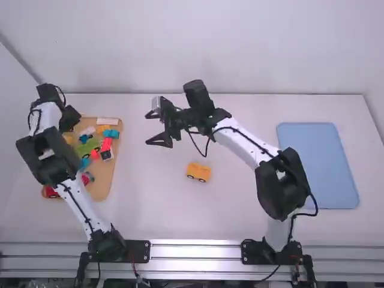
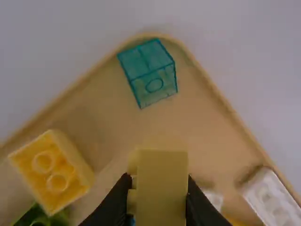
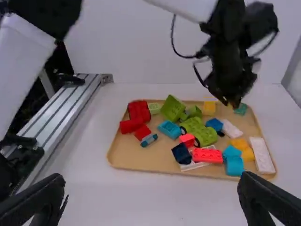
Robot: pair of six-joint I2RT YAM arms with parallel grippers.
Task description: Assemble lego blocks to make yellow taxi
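My left gripper (image 1: 71, 122) is over the far left end of the wooden tray (image 1: 103, 183). In the left wrist view, my left gripper (image 2: 160, 205) is shut on a yellow block (image 2: 162, 186), held above the tray. Another yellow block (image 2: 52, 172) lies in the tray, and a translucent teal block (image 2: 149, 73) sits in its corner. A yellow-orange block piece with dark wheels (image 1: 198, 172) stands on the table right of the tray. Beyond it is my right gripper (image 1: 157, 127), open and holding nothing; the right wrist view shows my right gripper (image 3: 153, 200) with fingers wide apart.
The tray also holds red blocks (image 3: 207, 155), a green wheeled piece (image 3: 202, 132), blue blocks (image 3: 169, 129), orange blocks (image 3: 243, 148) and a long white block (image 3: 262, 154). A blue tray (image 1: 318, 165) lies at the table's right side, beyond the right arm.
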